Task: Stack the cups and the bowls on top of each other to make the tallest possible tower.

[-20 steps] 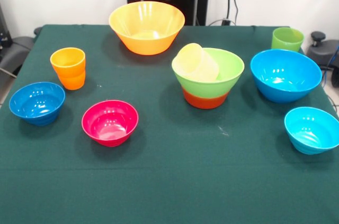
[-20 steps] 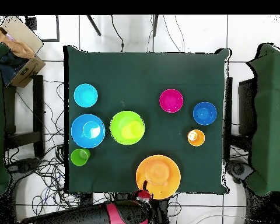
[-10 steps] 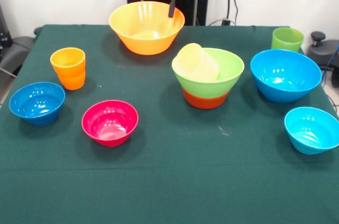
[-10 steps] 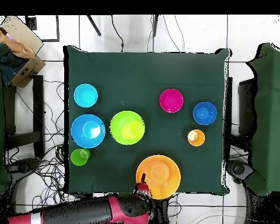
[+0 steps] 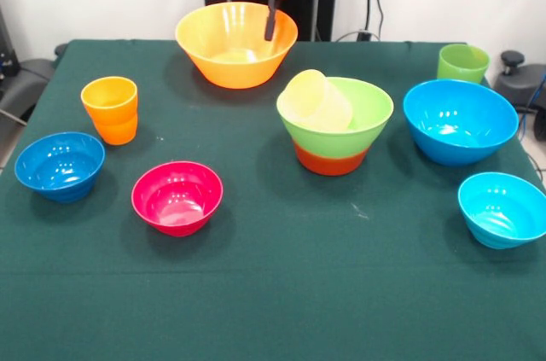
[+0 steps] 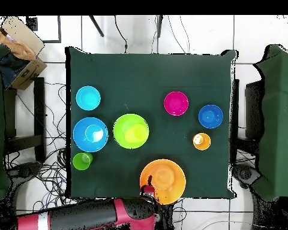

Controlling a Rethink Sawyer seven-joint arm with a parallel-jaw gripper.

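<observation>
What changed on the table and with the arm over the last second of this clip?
Only the arm moved: one second ago it barely showed in the front view; now the gripper hangs over the rim of the big yellow-orange bowl, and in the overhead view the arm reaches further along the table's edge. Nothing was grasped or released. The tower and all other cups and bowls stayed put.

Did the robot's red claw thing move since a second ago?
Yes. The gripper was barely showing at the top edge; now it hangs lower, at the rim of the big yellow-orange bowl, which stayed put.
</observation>
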